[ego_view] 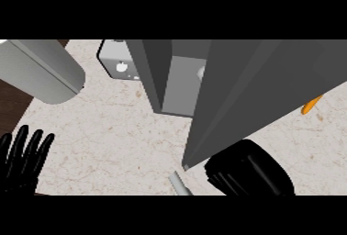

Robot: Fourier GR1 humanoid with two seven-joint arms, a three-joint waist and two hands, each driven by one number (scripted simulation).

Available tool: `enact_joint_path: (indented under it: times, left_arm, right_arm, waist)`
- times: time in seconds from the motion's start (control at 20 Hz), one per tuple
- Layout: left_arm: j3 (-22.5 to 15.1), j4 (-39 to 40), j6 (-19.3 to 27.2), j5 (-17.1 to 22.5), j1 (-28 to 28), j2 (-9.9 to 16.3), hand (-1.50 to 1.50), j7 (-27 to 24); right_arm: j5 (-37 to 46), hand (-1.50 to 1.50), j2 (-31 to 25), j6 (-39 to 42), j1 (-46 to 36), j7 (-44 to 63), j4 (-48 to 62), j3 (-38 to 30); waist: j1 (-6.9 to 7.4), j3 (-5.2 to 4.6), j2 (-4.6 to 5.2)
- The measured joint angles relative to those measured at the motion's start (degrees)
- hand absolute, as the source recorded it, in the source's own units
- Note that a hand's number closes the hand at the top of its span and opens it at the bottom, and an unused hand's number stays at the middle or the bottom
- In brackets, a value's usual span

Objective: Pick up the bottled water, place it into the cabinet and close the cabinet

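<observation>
two hands show: the right hand (249,170) sits at the lower edge of the open cabinet door (257,96), nearer it than the left, fingers curled and seemingly holding nothing. the left hand (24,158) rests open by the table (115,137) edge. i can't make out the bottled water; maybe it's inside the cabinet (177,85).

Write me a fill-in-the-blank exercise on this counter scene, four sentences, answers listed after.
1. The cabinet door stands ____.
2. The right hand is at the door's ____ edge.
3. The left hand rests with fingers straight at the view's ____ edge.
4. The small object right of the door is ____ in colour.

Missing words: open; lower; left; orange
</observation>
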Motion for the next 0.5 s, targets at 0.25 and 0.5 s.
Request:
enact_joint_path:
  times: [0.25, 0.5]
  left_arm:
    - [0.2, 0.8, -0.9, 0.6, -0.6, 0.0, -1.50, 0.3]
    - [0.0, 1.2, -1.3, 0.4, -0.3, -0.3, -1.50, 0.4]
  right_arm:
    - [-0.9, 1.50, 1.3, -10.2, -14.5, -1.0, 13.1, -3.4]
    - [-4.6, 1.50, 1.4, -16.9, -28.4, -3.0, 26.9, -6.3]
  waist:
    - [0.51, 0.19, -0.20]
    - [-0.11, 0.68, -0.76]
